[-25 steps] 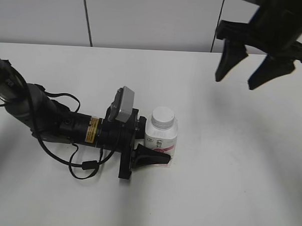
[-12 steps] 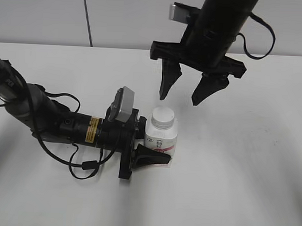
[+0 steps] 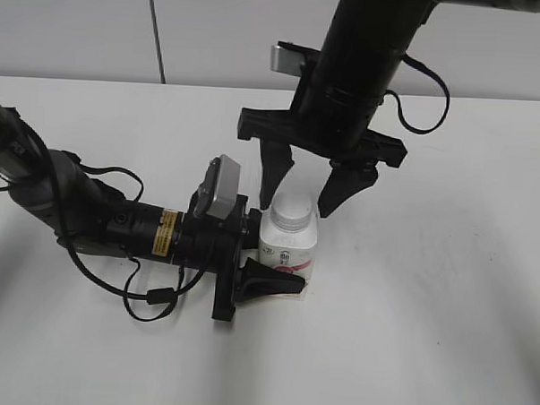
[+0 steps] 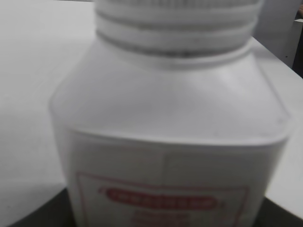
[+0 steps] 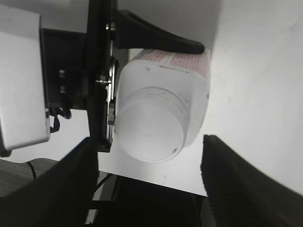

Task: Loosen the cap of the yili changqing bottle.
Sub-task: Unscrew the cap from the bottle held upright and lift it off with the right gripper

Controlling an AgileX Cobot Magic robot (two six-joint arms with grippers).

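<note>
The bottle (image 3: 289, 248) stands upright on the white worktop (image 3: 445, 291), near the middle, held round its body by the left tool (image 3: 266, 261), whose 2 fingers press it from either side. The right tool (image 3: 306, 188) hangs directly above with its fingers spread wide, holding nothing; 1 finger sits on each side of the cap (image 3: 292, 210), and neither looks to be touching it.

To do this step well, the right tool should, in my judgement, drop a little so the fingers meet the cap's ribbed rim and not the neck threads below it, centre on the cap, then close squarely before twisting. The right wrist view shows the cap (image 5: 150, 133) a bit off the midline between the fingers, so a small sideways correction would help. The left tool needs a firm hold so the bottle does not spin with the cap.

The label (image 4: 163, 201) shows a red outlined box with a red banner, but the writing is too blurred to read. A yellow sticker (image 3: 166, 231) on the left arm is also unreadable.
</note>
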